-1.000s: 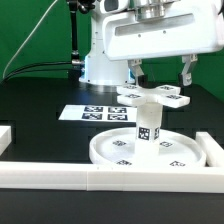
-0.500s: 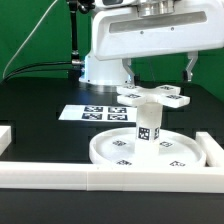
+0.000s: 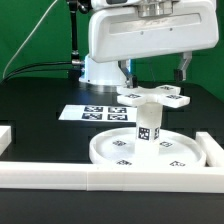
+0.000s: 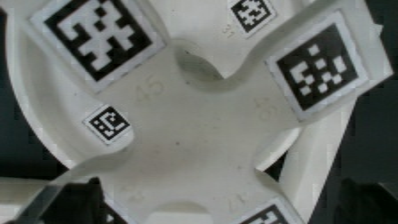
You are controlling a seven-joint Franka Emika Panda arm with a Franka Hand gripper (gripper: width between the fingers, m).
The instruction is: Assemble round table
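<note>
The large round rimmed disc (image 3: pixel 150 152) lies flat on the black table. The short cylindrical post (image 3: pixel 148 128) stands upright on its middle. The four-armed cross piece (image 3: pixel 154 96) sits on top of the post, with its tags facing up. My gripper (image 3: pixel 156 70) hangs just above the cross piece, open and empty, with one finger (image 3: pixel 129 72) on each side, clear of the arms. In the wrist view the cross piece (image 4: pixel 205 110) fills the picture from close up.
The marker board (image 3: pixel 92 114) lies behind the disc toward the exterior view's left. Long white border rails run along the front (image 3: pixel 100 178), the left (image 3: pixel 5 135) and the right (image 3: pixel 214 146). The robot's base (image 3: pixel 98 66) stands at the back.
My gripper has stayed above the cross piece with its fingers apart and has shifted slightly to the exterior view's left. The cross piece, post and disc have not moved.
</note>
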